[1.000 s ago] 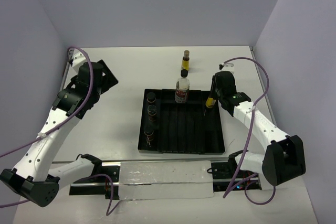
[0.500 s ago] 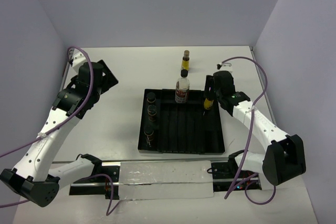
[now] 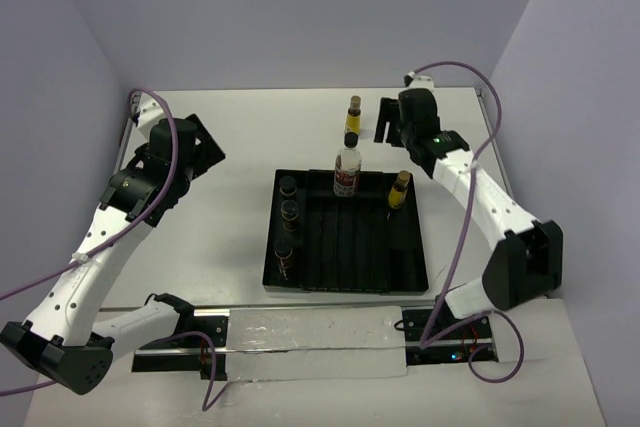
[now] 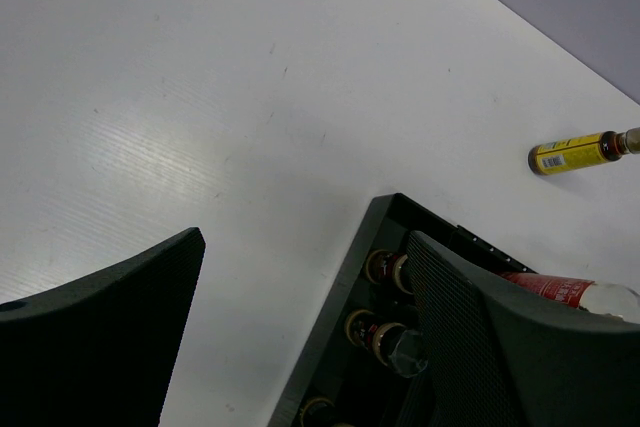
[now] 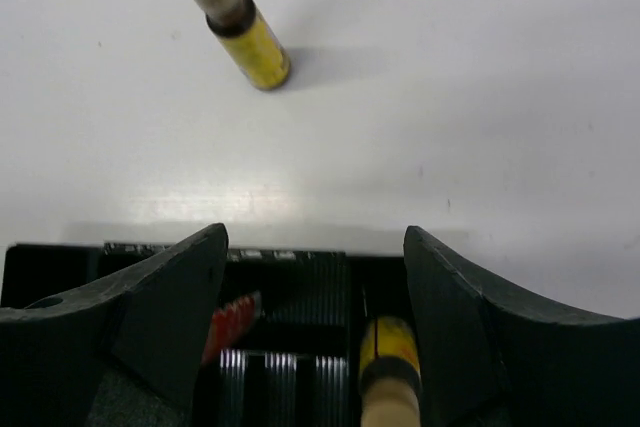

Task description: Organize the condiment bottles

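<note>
A black ridged tray sits mid-table. Three dark-brown jars stand in its left column. At its back edge is the clear bottle with the red-white label. One yellow bottle stands upright in the back right corner, seen low between my right fingers. A second yellow bottle stands on the table behind the tray, also in the right wrist view. My right gripper hovers open behind the tray, holding nothing. My left gripper hangs open, left of the tray.
Purple-grey walls close off the white table on the left, back and right. A rail with a clear strip runs along the near edge between the arm bases. The left wrist view shows the tray's left rim and bare table beside it.
My right gripper opened and let go of the yellow bottle, leaving it upright in the tray's back right corner, then pulled away toward the back of the table. The left arm stayed still.
</note>
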Controlling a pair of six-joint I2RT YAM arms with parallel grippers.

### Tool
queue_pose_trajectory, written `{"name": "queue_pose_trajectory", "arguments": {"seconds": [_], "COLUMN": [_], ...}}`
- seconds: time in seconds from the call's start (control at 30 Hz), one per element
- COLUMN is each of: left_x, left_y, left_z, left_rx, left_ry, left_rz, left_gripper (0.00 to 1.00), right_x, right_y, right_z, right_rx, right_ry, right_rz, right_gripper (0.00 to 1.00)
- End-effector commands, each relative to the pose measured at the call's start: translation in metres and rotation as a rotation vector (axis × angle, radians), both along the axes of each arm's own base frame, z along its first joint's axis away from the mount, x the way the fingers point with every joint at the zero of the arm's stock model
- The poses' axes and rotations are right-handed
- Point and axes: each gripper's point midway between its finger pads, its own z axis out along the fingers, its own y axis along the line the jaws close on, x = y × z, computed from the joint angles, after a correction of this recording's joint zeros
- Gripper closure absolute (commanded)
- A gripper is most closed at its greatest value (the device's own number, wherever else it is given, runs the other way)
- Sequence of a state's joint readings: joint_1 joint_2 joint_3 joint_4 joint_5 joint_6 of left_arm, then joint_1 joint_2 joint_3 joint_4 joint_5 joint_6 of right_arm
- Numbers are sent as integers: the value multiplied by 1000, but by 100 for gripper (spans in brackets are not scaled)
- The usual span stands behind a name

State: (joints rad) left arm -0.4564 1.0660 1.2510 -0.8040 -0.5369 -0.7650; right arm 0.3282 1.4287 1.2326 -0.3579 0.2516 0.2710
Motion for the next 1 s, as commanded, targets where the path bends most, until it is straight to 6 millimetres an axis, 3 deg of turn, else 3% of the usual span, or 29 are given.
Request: {"name": "queue_pose_trajectory", "arguments": {"seconds": [0.0, 0.1, 0.17, 0.27, 0.53, 0.57, 0.7, 0.83, 0.97], "left_x": [4, 4, 3, 2, 9, 9, 11, 12, 11], "left_y": [2, 1, 3, 6, 3, 3, 3, 4, 5], "left_z": [14, 16, 16, 17, 15, 15, 16, 16, 14], "left_rx": [-4, -4, 1, 14, 29, 29, 39, 47, 53], "left_ry": [-47, -47, -48, -45, -24, -23, -21, -14, -7], "left_rz": [7, -1, 6, 13, 8, 8, 13, 17, 23], "left_gripper": [10, 10, 10, 10, 10, 10, 10, 10, 10], "right_x": [35, 62, 77, 94, 128, 131, 149, 162, 171], "right_y": [22, 33, 40, 46, 64, 65, 73, 81, 83], "right_z": [-2, 6, -5, -6, -16, -25, -22, -40, -43], "right_rx": [11, 18, 14, 14, 29, 24, 35, 34, 35], "right_ry": [25, 18, 42, 43, 62, 80, 73, 103, 100], "right_rz": [38, 47, 52, 51, 81, 81, 94, 105, 103], "right_gripper": [21, 21, 20, 20, 18, 18, 17, 17, 20]}}
